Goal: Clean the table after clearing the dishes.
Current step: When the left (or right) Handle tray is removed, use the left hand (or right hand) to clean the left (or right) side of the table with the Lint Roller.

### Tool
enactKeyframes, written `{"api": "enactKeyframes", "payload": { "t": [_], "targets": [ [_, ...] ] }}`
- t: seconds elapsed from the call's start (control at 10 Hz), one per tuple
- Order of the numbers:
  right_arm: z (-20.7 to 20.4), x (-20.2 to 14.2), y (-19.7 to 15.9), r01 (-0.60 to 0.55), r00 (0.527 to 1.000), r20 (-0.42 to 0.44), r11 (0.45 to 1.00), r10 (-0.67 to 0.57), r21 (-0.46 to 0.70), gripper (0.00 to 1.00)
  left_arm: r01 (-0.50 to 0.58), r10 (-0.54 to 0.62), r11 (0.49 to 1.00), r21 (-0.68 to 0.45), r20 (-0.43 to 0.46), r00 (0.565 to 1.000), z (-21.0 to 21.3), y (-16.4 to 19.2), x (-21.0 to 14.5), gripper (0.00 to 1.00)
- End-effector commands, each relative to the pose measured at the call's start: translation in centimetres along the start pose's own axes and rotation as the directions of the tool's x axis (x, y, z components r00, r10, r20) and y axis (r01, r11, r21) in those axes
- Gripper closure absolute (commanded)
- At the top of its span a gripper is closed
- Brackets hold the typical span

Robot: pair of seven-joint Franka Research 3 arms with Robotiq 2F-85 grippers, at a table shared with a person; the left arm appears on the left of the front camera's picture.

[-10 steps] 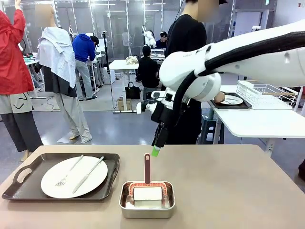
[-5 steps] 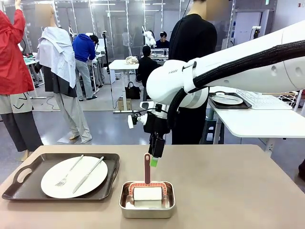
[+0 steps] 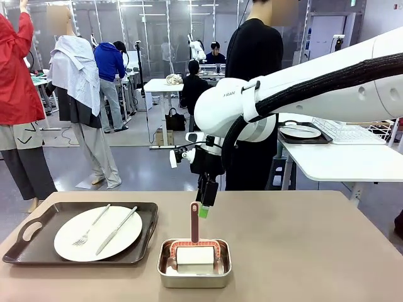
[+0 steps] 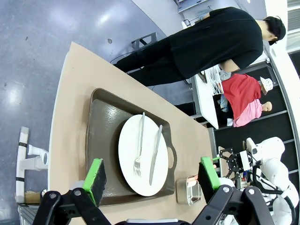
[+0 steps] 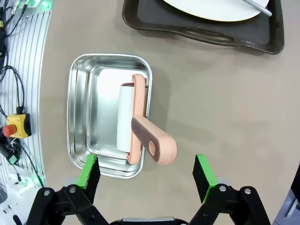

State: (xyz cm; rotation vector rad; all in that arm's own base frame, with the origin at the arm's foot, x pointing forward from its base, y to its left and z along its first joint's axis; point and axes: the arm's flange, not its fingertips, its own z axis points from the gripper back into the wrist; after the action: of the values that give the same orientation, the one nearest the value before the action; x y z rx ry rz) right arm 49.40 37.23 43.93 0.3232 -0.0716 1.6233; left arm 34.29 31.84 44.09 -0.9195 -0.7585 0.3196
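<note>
Our right gripper (image 5: 146,174) hangs wide open and empty above the pink-handled white lint roller (image 5: 125,117), which rests in the small shiny steel pan (image 5: 84,117) on the taupe-brown table (image 3: 302,251). It looks light and stiff, so we judge it best pinched across its ribbed upright handle (image 5: 152,138). Our left gripper (image 4: 153,177), likewise open and empty, hovers off to the side of the dark brown tray (image 3: 146,214), which holds a breakable round white plate (image 3: 66,229), a silver fork (image 3: 93,224) and a knife (image 3: 117,229).

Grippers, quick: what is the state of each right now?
Left gripper: open, holding nothing.
Right gripper: open, holding nothing, poised over the roller handle.
</note>
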Motion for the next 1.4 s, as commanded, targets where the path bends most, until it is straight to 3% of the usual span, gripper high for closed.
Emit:
{"api": "enactKeyframes", "payload": {
  "t": [0.0,0.4,0.7,0.9,1.3],
  "targets": [
    [-0.2,0.1,0.3,-0.003,1.000,-0.005,1.000,0.003,0.008,0.00,0.003,-0.003,1.000,-0.015,0.000,1.000,0.3,0.0,0.2,0.00],
    [0.0,0.0,0.0,0.000,1.000,-0.001,1.000,0.000,0.002,0.00,0.003,-0.003,1.000,-0.015,0.000,1.000,0.3,0.0,0.2,0.00],
    [-0.8,1.3,-1.3,-0.075,0.997,0.008,0.997,0.074,0.015,0.00,0.003,-0.003,1.000,-0.015,0.000,1.000,0.3,0.0,0.2,0.00],
    [-1.4,2.3,-1.9,-0.057,0.998,0.008,0.998,0.057,0.039,0.00,0.003,-0.003,1.000,-0.015,0.000,1.000,0.3,0.0,0.2,0.00],
    [-2.2,3.5,-2.1,-0.040,0.996,-0.069,0.993,0.048,0.115,0.00,0.003,-0.003,1.000,-0.015,0.000,1.000,0.3,0.0,0.2,0.00]
  ]
}}
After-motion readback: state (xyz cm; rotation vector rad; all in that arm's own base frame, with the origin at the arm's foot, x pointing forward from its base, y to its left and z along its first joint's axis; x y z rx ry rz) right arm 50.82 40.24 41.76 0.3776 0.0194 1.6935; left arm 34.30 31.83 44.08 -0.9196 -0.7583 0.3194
